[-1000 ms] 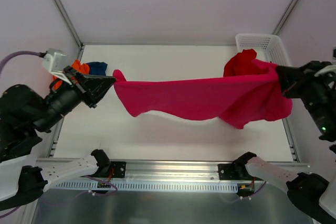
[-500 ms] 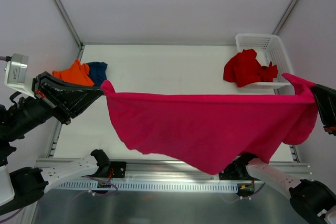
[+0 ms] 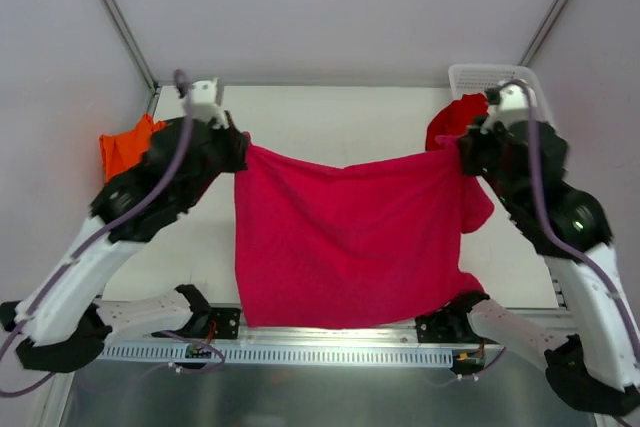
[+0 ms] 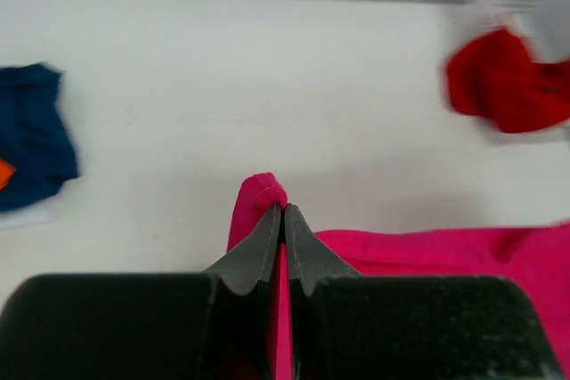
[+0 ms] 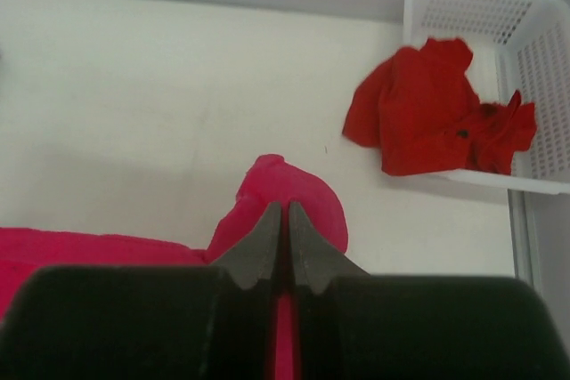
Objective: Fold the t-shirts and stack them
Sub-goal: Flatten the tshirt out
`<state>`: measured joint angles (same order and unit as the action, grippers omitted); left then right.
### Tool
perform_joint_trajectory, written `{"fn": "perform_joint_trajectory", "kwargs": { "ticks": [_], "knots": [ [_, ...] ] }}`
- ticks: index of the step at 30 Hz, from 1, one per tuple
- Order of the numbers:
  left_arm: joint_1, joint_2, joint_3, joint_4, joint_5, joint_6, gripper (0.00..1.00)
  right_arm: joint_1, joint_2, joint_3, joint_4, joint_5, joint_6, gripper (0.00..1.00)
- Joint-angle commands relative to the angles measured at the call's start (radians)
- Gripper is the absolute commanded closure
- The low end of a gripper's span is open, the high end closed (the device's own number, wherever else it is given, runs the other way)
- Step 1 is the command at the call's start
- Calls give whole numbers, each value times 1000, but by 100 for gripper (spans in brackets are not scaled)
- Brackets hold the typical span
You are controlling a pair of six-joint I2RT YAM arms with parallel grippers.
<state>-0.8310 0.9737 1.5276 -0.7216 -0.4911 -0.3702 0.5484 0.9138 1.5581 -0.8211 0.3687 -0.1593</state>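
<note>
The magenta-pink t-shirt [image 3: 345, 242] hangs spread between both arms, its lower edge down at the table's near rail. My left gripper [image 3: 240, 147] is shut on its left top corner [image 4: 260, 193]. My right gripper [image 3: 462, 145] is shut on the right top corner [image 5: 289, 186]. The bright red t-shirt [image 5: 427, 109] lies half in the white basket and spills onto the table. An orange t-shirt [image 3: 125, 147] sits at the left edge, partly behind my left arm. The navy blue t-shirt [image 4: 31, 135] shows in the left wrist view.
The white mesh basket [image 3: 515, 82] stands at the back right corner. White table [image 3: 340, 117] shows behind the hanging cloth. Metal frame posts run up from both back corners.
Both arms swung in over the table and moved closer together. The pink shirt, stretched wide before, now hangs narrower and longer, with a sagging top edge.
</note>
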Motion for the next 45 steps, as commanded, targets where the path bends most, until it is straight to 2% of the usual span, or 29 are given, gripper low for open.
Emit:
{"fn": "perform_joint_trajectory", "kwargs": {
  "ticks": [1,3,5,8,9,11,16,19,21,22,23,25,26,28,29,30,33,36,39,40,43,44,45],
  "knots": [
    [132,147,-76,76,-153,7,100,-73,111,-124,246,-31,1,97],
    [197,271,-122,108,-123,-9,100,-162,238,-180,325,-132,32,100],
    [277,424,-139,166,-116,-12,100,-203,401,-190,382,-148,38,100],
    [352,609,-89,195,-118,-26,100,-228,600,-87,375,-157,29,100],
    [363,731,-30,195,-119,-30,100,-232,728,-51,372,-163,27,100],
    [383,906,41,195,-124,-30,100,-243,859,92,326,-163,26,100],
    [400,1166,317,194,-155,20,100,-245,1250,512,199,-111,0,100],
    [415,1302,475,195,-185,59,100,-245,1347,634,188,-53,-17,100],
    [418,1352,542,209,-269,50,100,-243,1387,680,220,-13,-29,99],
    [420,1358,552,221,-288,51,100,-245,1387,675,243,-16,-40,91],
    [418,1349,548,243,-325,47,100,-246,1381,660,278,-27,-48,53],
    [418,1318,520,324,-336,54,100,-248,1367,637,327,-39,-71,30],
    [420,1279,484,349,-337,60,97,-249,1344,601,344,-37,-77,7],
    [417,1243,470,401,-325,77,49,-248,1314,557,388,-42,-94,4],
    [415,1216,454,409,-325,95,17,-248,1276,533,407,-45,-97,3],
    [414,1206,456,412,-326,108,8,-248,1255,489,418,-45,-98,3],
    [395,1165,450,419,-340,160,7,-248,1173,418,445,-54,-100,3],
    [372,1102,384,421,-351,157,14,-249,1114,375,422,-39,-89,3],
    [346,1016,255,419,-274,110,31,-249,1082,358,332,13,-48,4],
    [337,979,191,419,-241,87,38,-249,1071,317,320,13,-36,4],
    [296,898,38,403,-163,33,51,-248,1016,236,255,41,6,6],
    [279,875,-2,396,-108,16,61,-249,995,209,237,39,42,7],
    [244,852,-45,392,-77,1,65,-246,967,176,223,30,59,7]
  ]
}}
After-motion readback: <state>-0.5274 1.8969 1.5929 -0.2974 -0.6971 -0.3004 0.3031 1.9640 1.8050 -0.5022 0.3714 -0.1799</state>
